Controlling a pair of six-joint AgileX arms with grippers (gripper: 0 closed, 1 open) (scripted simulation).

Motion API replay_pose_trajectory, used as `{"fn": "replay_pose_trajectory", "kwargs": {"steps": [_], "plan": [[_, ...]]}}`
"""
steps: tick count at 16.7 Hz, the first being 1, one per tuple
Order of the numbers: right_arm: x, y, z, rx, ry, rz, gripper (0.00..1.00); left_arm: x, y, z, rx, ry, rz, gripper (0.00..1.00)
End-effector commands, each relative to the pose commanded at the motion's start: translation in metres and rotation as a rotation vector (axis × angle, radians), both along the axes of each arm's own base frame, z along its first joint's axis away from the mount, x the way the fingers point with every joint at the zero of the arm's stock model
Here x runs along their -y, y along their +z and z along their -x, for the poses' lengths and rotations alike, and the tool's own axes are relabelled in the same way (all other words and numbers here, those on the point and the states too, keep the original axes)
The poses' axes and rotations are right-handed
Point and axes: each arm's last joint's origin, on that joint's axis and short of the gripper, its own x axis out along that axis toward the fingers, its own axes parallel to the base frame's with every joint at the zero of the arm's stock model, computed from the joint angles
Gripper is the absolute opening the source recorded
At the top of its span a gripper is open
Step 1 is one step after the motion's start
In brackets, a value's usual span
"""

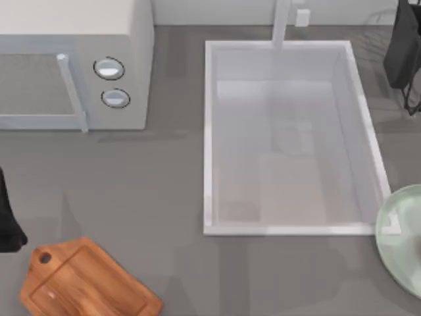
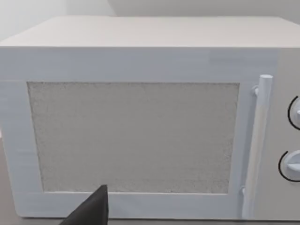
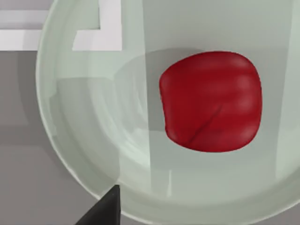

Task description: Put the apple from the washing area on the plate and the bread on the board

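- Right gripper (image 3: 101,211): a single dark wedge-shaped fingertip shows at the edge of the right wrist view, above the rim of the plate; whether its fingers are spread or pressed together cannot be told. It holds nothing that can be seen.
- Apple (image 3: 211,101): one, glossy deep red, squat and rounded with soft lobes and a fine dark crease on its skin. It lies on the plate, off the plate's middle, apart from the dark fingertip.
- Plate (image 3: 75,140): one, round, pale mint-green, smooth and shiny with a shallow raised rim. In the top view it sits at the table's right edge (image 1: 395,230), partly cut off, its rim overlapping the near right corner of the washing area.
- Washing area (image 1: 209,131): one white rectangular basin with a raised rim and a white faucet (image 1: 281,23) at its far side.
- Left gripper (image 2: 91,211): a dark fingertip shows in the left wrist view, facing the microwave; spread or closed cannot be told. The left arm (image 1: 8,220) is at the table's left edge.
- Board (image 1: 89,280): one, orange-brown wood with visible grain, rounded corners and a short handle with a round hole, lying aslant at the near left, bare.
- Microwave (image 1: 128,39): one, white and boxy, with two round knobs, a bar handle and a speckled grey door panel.
- Table (image 1: 145,184): flat matte grey.
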Motion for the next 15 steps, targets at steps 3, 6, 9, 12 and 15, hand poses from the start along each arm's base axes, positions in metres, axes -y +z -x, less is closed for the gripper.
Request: {"fn": "replay_pose_trajectory", "kwargs": {"steps": [3, 6, 9, 12, 15], "plan": [[0.000, 0.000, 0.000, 0.000, 0.000, 0.000, 1.00, 0.000, 0.000, 0.000, 0.000, 0.000, 0.000, 1.00], [0.000, 0.000, 0.000, 0.000, 0.001, 0.000, 1.00, 0.000, 0.000, 0.000, 0.000, 0.000, 0.000, 1.00], [0.001, 0.000, 0.008, 0.055, 0.001, -0.002, 1.00, 0.000, 0.000, 0.000, 0.000, 0.000, 0.000, 1.00], [0.003, 0.003, 0.031, 0.204, 0.002, -0.007, 1.00, 0.000, 0.000, 0.000, 0.000, 0.000, 0.000, 1.00], [0.006, 0.008, 0.065, 0.446, 0.004, -0.013, 1.00, 0.000, 0.000, 0.000, 0.000, 0.000, 0.000, 1.00]]}}
